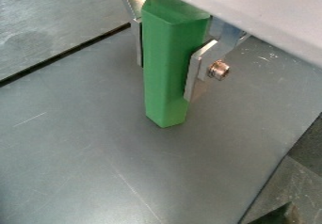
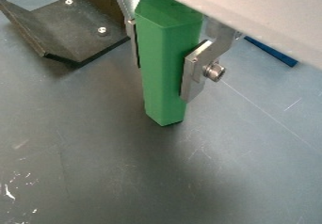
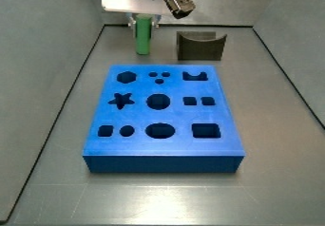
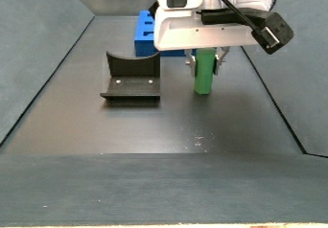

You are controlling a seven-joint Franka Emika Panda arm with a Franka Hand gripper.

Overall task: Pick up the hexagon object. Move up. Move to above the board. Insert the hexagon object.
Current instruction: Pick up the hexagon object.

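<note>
The hexagon object (image 1: pixel 169 77) is a slim bright green prism standing upright, and both wrist views show it between the silver fingers (image 1: pixel 199 72). My gripper (image 1: pixel 169 66) is shut on its upper half, one plate flat on each side. Its lower end (image 2: pixel 164 115) is at the dark floor; I cannot tell whether it touches. In one side view the gripper (image 3: pixel 144 23) holds the hexagon object (image 3: pixel 144 38) just beyond the far edge of the board (image 3: pixel 165 160), a thick blue block with several dark cut-outs. The hexagon hole (image 3: pixel 125 77) is at the board's far left corner.
The fixture (image 3: pixel 200 46), a dark L-shaped bracket, stands on the floor beside the green piece, also seen as the fixture (image 4: pixel 130 79) and the fixture (image 2: pixel 63 25). Grey side walls (image 3: pixel 64 87) bound the floor. A blue edge of the board (image 2: pixel 270 51) shows behind the gripper.
</note>
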